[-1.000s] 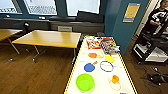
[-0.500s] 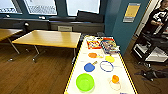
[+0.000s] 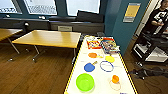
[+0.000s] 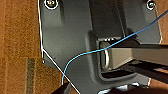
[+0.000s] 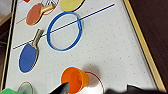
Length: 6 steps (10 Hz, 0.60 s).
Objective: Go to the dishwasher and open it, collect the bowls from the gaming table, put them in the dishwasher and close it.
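The gaming table (image 3: 125,72) is seen lengthwise, its long axis running away toward the windows. The green bowl (image 3: 85,82) and orange bowl (image 3: 115,79) are set near its close end, well apart. The right gripper is open; whether the left one is open or closed cannot be told.

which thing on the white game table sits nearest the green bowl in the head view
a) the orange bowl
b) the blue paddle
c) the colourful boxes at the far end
b, the blue paddle lies just beyond the green bowl on the white game table, while the orange bowl sits further off towards the table's other long edge.
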Available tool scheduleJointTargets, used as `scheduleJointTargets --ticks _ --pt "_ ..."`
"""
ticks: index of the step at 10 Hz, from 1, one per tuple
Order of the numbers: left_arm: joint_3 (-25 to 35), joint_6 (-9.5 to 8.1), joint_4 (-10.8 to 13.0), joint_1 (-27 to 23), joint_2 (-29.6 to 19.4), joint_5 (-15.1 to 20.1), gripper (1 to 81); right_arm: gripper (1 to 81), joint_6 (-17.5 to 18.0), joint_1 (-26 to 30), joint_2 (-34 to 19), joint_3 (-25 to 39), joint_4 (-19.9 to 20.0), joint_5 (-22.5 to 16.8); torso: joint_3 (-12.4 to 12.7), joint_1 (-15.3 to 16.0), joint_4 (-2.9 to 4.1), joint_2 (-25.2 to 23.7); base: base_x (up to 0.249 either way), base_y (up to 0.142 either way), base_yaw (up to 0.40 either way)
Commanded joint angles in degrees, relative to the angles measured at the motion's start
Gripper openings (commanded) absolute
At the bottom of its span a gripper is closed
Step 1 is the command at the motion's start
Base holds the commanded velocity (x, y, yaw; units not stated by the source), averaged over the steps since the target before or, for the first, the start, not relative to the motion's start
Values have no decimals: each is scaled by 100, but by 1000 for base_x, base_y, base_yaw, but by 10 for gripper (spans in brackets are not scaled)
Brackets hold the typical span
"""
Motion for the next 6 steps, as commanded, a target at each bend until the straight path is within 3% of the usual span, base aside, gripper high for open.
scheduleJointTargets --ticks 1,6 --pt "-4 -11 -51 -85 -11 366 811 811 45 718 117 -392 91 -180 0 0 0 0 0 0 0" --pt "-4 -11 -60 -85 -20 366 811 811 45 498 785 -1024 109 -101 -2 2 0 2 0 0 0"
